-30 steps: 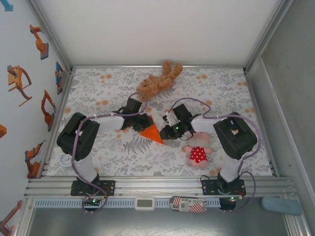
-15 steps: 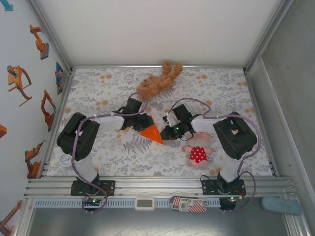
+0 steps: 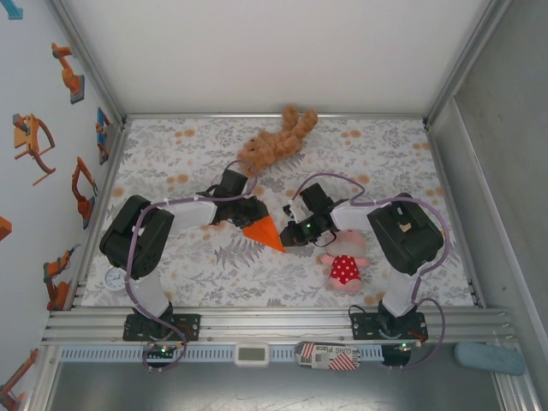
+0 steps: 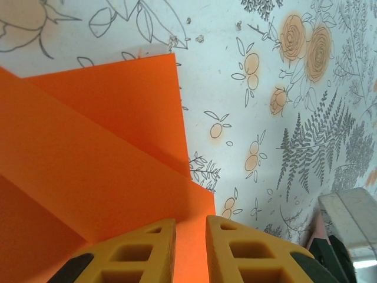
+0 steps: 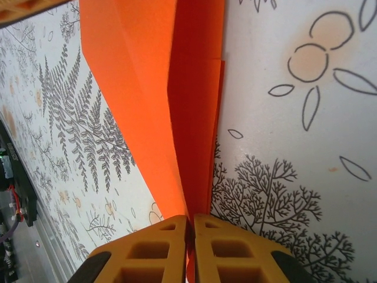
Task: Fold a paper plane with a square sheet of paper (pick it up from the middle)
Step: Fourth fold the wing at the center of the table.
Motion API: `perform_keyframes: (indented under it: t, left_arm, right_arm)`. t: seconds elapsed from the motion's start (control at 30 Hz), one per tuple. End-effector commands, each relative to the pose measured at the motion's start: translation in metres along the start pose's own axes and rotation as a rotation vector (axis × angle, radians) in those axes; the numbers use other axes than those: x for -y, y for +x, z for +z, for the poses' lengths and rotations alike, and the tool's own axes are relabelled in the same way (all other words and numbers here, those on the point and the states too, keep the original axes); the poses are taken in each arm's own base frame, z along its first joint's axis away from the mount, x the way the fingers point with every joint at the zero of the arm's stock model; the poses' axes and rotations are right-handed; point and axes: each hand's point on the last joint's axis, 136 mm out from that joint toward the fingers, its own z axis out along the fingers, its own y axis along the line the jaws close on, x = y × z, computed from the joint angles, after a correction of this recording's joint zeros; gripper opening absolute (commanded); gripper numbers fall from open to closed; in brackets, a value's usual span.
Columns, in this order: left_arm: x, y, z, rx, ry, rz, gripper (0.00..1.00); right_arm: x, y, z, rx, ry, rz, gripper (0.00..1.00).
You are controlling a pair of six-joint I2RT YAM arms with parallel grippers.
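Two grippers meet at the paper plane (image 3: 263, 231), which lies flat near the middle of the flowered table (image 3: 171, 274).

Your left gripper (image 3: 249, 215) sits over the plane's wide far end. In the left wrist view its yellow fingers (image 4: 132, 253) stand a narrow slit apart, and orange paper runs into that slit. You cannot tell whether they pinch a layer or only rest above it. The same view shows overlapping folded flaps with straight edges spread ahead of the fingers.

The plane itself is a folded orange wedge. Its sharp point aims toward the near right, just beside your right gripper (image 3: 288, 233).

In the right wrist view, that gripper's fingers (image 5: 156, 250) are drawn almost together. A thin raised crease of the orange paper runs between the tips, but this claw is still closing and does not yet hold the plane. The fold line runs straight away from the tips.

The brown plush bear (image 3: 276, 141) lies beyond the plane, toward the back of the table. A pink doll (image 3: 345, 264) in a red dress lies to the near right, beside the right arm.
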Motion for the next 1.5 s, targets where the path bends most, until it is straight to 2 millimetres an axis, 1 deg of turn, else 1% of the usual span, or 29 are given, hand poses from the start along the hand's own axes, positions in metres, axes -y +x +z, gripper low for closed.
perform_keyframes:
  t: [0.0, 0.37, 0.6, 1.03, 1.47]
  left_arm:
    - [0.002, 0.001, 0.004, -0.021, -0.004, 0.024, 0.22]
    - [-0.005, 0.0, 0.006, -0.016, -0.032, 0.014, 0.22]
    - [-0.009, -0.001, 0.01, -0.019, -0.043, 0.019, 0.22]
    - [-0.015, -0.003, 0.012, -0.018, -0.063, 0.013, 0.22]
    - [-0.026, 0.001, 0.018, -0.042, -0.089, 0.003, 0.22]
  right_arm:
    - [0.01, 0.007, 0.003, -0.032, 0.023, 0.018, 0.11]
    - [0.014, 0.009, 0.005, -0.048, 0.037, 0.026, 0.1]
    - [0.017, 0.015, 0.006, -0.087, 0.052, 0.044, 0.08]
    - [0.021, 0.019, 0.007, -0.107, 0.063, 0.06, 0.09]
    - [0.009, 0.007, -0.001, -0.063, 0.052, 0.041, 0.13]
